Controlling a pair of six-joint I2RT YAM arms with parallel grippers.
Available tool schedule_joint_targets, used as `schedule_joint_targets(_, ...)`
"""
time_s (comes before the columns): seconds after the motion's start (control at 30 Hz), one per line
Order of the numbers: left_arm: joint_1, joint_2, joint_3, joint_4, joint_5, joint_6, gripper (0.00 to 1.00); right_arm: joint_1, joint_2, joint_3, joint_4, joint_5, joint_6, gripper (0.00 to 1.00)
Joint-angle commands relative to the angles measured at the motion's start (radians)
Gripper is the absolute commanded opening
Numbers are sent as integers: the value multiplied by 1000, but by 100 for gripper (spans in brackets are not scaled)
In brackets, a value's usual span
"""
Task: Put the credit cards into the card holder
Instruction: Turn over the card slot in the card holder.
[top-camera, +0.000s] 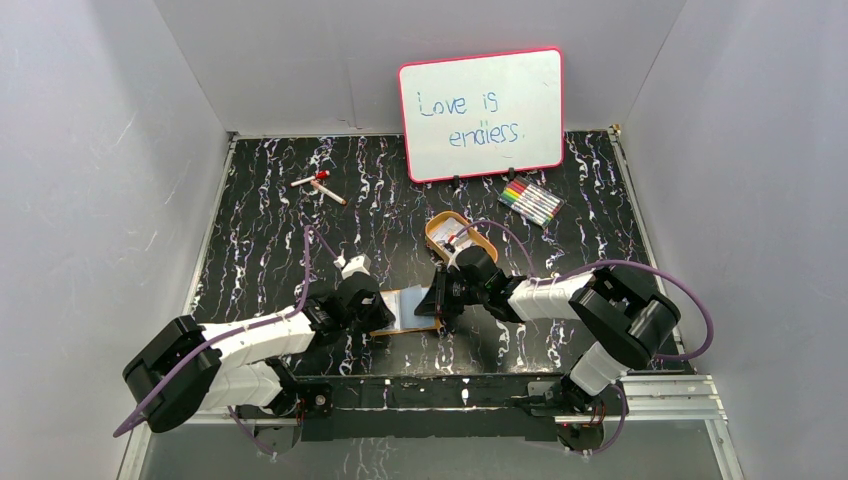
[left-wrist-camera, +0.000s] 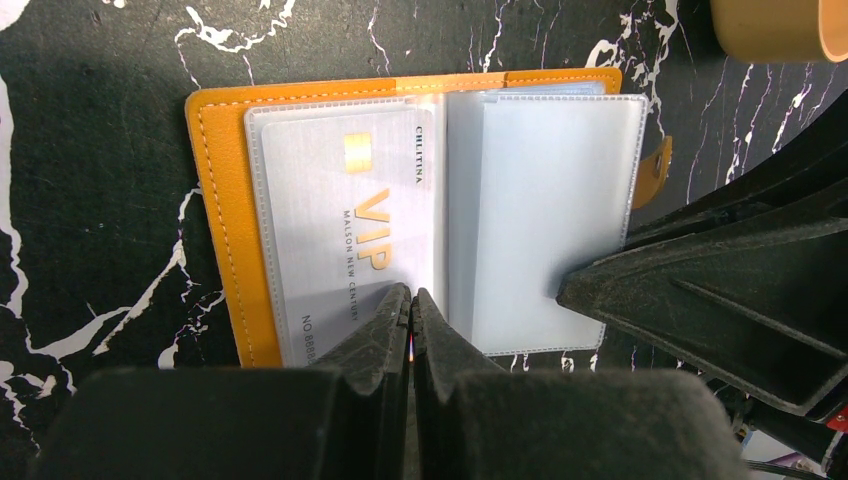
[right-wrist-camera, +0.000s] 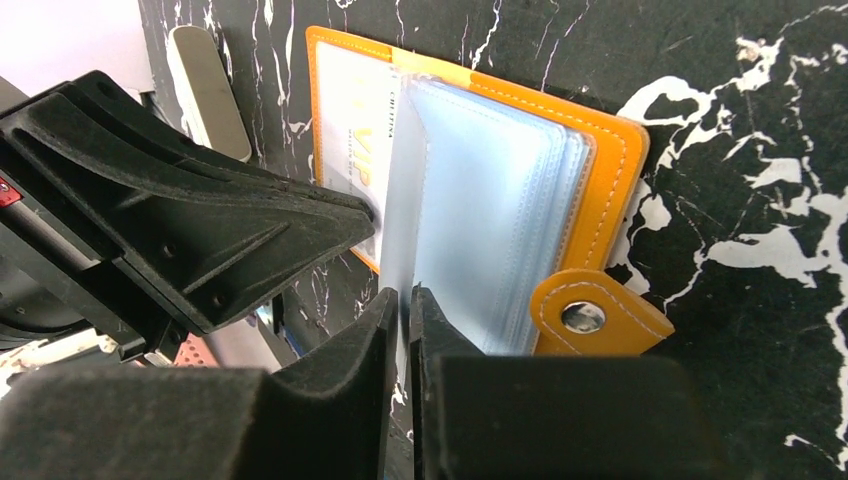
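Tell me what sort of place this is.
Probably a robot lab test booth. Plain grey walls box in a black marbled table. The left arm and right arm are mounted on a metal frame at its near edge. A whiteboard and markers are laid out as props.

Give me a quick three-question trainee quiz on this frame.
1. True or false: the card holder lies snapped shut.
2. Multiple choice: the gold lettering on the credit card in its sleeve reads A) VIP, B) GOLD, C) VISA.
3. Fill in: the whiteboard says "Love is ____."
Key: 1 false, it lies open; 2 A; 3 endless.
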Motion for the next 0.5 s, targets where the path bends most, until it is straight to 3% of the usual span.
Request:
schedule_joint_targets(0.0,2,3,1,-39,-12,14,0,6,-23,30,59,-18,-7,15)
schedule_joint_targets(0.2,2,-18,14,-64,-28,22,0,7,-44,50,28,-16,-31,13)
schedule_joint_targets(0.33,1,-43,33,-114,-49,34,0,10,-46,78,2,-30,-56,30)
schedule_joint_targets(0.47,2,-78,56,-159,-72,46,0,20,-32,107,-6,-45,-67,37)
